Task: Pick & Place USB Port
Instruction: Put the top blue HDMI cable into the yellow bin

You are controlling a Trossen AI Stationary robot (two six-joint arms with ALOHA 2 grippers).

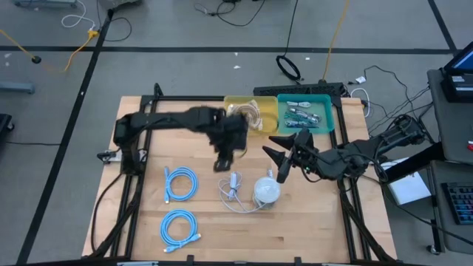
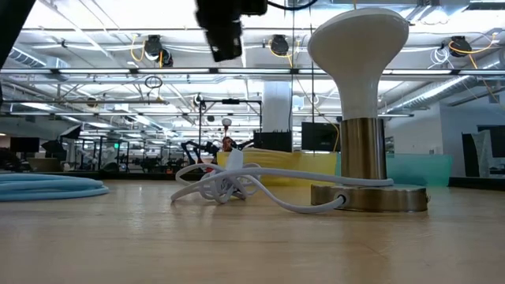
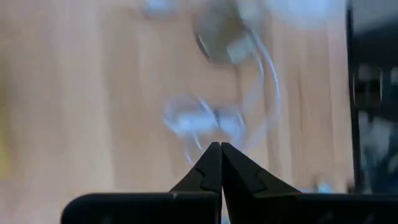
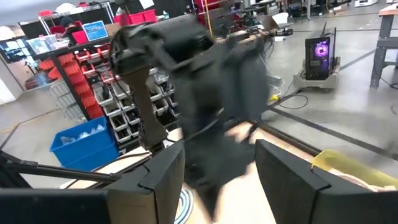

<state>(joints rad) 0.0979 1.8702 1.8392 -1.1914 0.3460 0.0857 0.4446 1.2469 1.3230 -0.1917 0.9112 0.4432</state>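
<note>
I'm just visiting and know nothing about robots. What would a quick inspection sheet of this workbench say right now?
Surface: wooden table, light planks, inside a black frame.
Job's things: white cable lying tangled mid-table; teal bin holding small connector parts; yellow bin beside it with a coiled light-coloured cable.
Clutter: white-and-brass lamp, upright, its cord trailing to the tangle.
Claws: left claw shut, empty, raised above the table near the white cable; right claw open, empty, near the bins.
Cables: two coiled light-blue cables on the table's left half.
Surroundings: loose cords on the floor; a workshop with shelves and red bins beyond.
</note>
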